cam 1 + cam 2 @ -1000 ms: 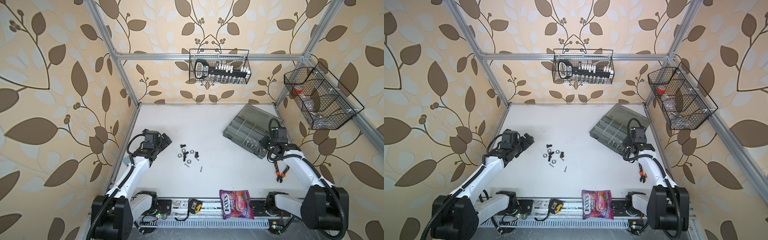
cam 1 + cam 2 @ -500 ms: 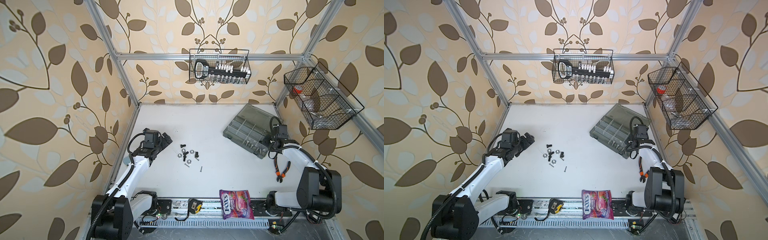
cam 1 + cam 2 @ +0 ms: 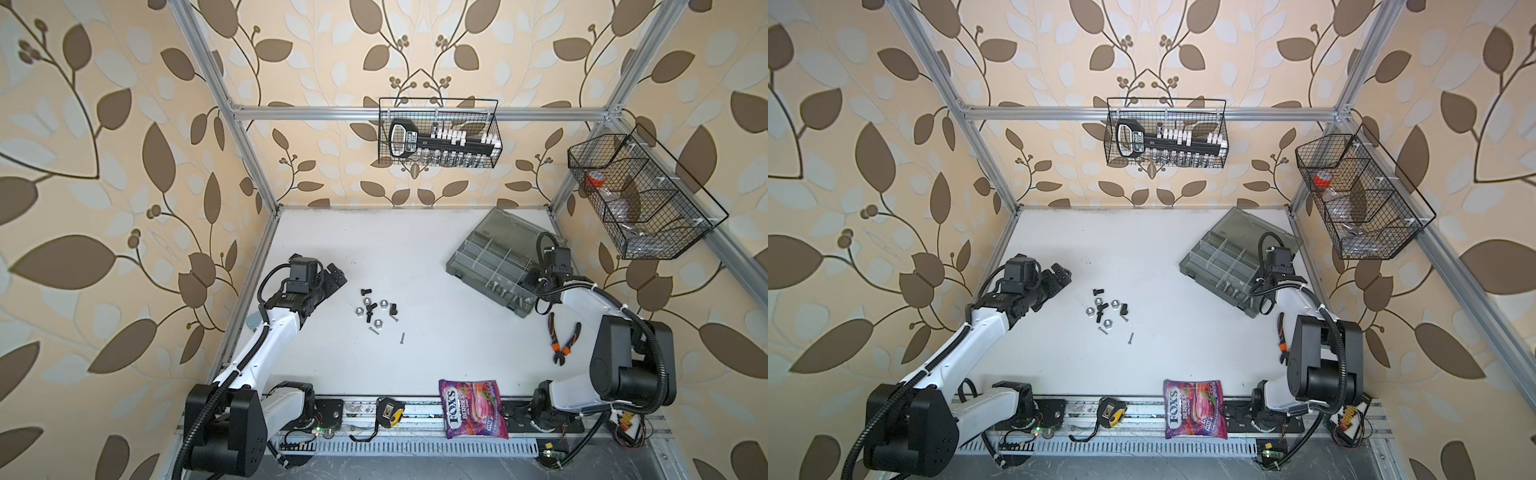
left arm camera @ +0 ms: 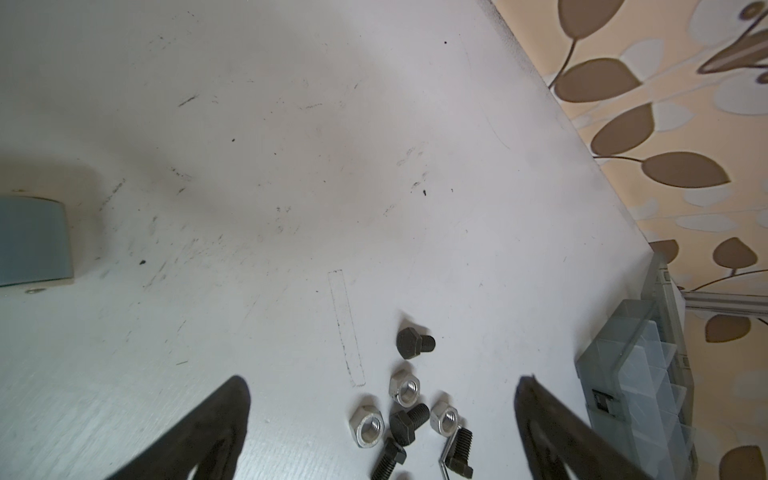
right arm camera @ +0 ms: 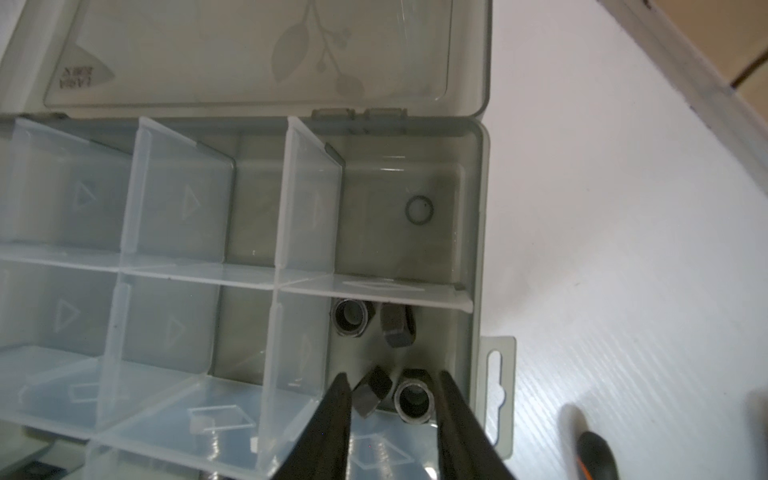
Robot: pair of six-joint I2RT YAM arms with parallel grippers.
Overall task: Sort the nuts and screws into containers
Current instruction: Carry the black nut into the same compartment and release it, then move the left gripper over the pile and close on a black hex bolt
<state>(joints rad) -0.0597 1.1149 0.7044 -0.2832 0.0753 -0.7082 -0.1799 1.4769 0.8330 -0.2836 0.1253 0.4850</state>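
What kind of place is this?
Probably a robotics lab cell staged as a workshop: white jointed robot arms on a white table, silver aluminium frame around leaf-patterned wallpaper, black wire wall basket holding tools.

You face beige wallpaper (image 3: pixel 104 187) with brown leaves; silver aluminium rails (image 3: pixel 332 113) frame it — one black wire basket (image 3: pixel 440 100) hangs at the back, a second basket (image 3: pixel 665 232) on the side wall; your white tabletop (image 3: pixel 395 249) is scuffed.

"fox's berries" printed on the purple sweet bag (image 3: pixel 473 409), other labels illegible
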